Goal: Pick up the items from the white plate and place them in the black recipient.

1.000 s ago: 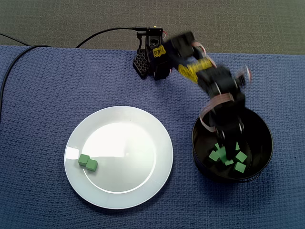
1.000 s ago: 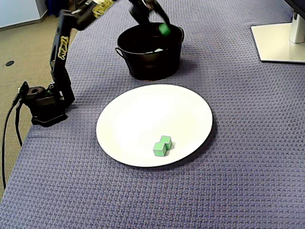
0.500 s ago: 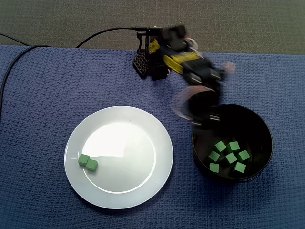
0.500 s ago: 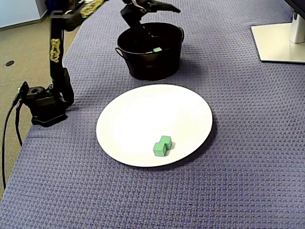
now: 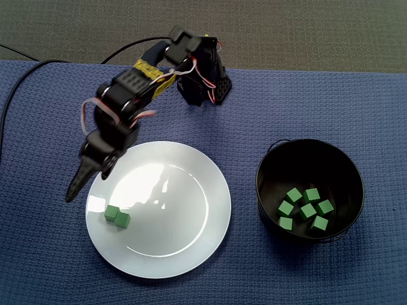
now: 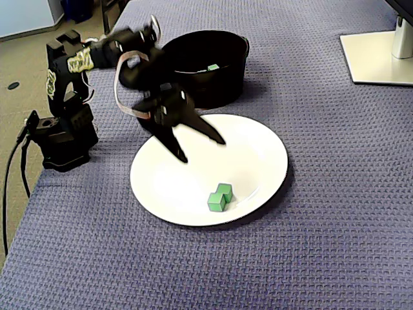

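Two green cubes [image 5: 117, 216] [image 6: 219, 196] lie touching on the left part of the white plate [image 5: 166, 210] [image 6: 253, 161] in the top-down fixed view. The black bucket [image 5: 266, 166] [image 6: 213, 87] stands to the plate's right and holds several green cubes [image 5: 305, 210]; in the low side fixed view only one of them [image 6: 213, 67] shows. My gripper [image 5: 88, 184] [image 6: 203, 150] hangs open and empty above the plate, fingers pointing down toward the two cubes, a short way from them.
A blue woven cloth [image 5: 38, 254] covers the table. The arm's base [image 5: 206, 86] [image 6: 61, 139] stands at the table's edge with a black cable [image 5: 25, 70] running off. A white monitor foot [image 6: 381, 55] sits at the far corner.
The arm swung from over the bucket across to the plate. The green cube it held earlier now lies in the bucket, and the jaws are open.
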